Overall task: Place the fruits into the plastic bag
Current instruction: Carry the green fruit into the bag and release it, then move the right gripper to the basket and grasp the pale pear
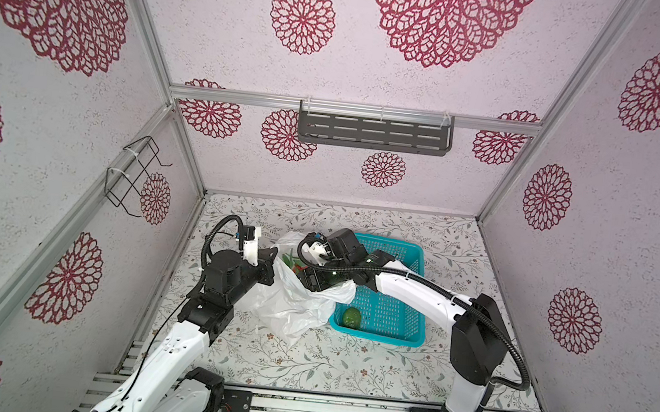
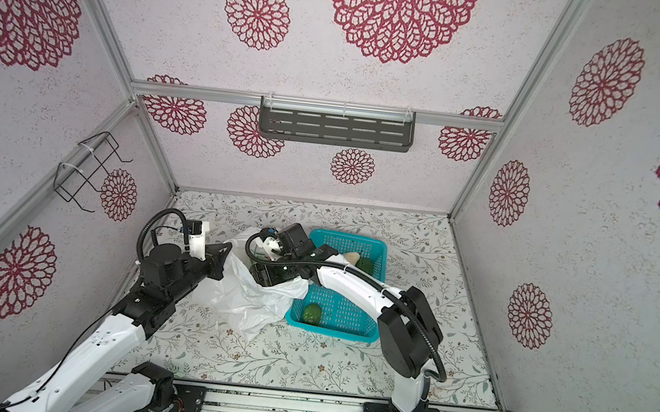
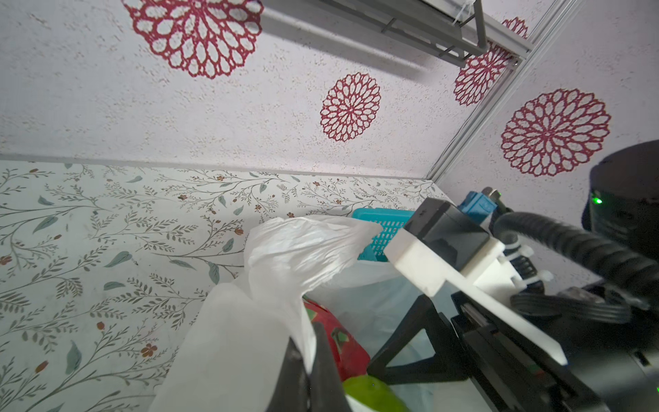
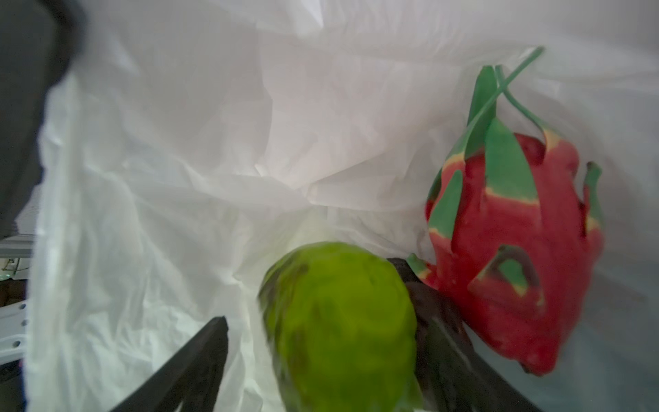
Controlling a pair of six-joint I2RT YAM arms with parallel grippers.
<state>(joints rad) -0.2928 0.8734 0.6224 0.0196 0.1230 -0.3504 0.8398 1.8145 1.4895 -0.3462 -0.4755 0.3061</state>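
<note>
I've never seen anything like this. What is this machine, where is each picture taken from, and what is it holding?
These are two robot arms, a left arm and a right arm, mounted at the front of a small table. The two wide pictures come from one camera overhead. The two close-ups come from cameras on the arms' wrists. On the table lie a white plastic bag and, beside it, a teal basket holding a dark green fruit. The left fingers are pinched shut on the bag's edge, holding it open. The right fingers are inside the bag, spread apart around a light-green fruit that looks blurred, probably dropping. A red fruit with green leaves already lies in there.
</note>
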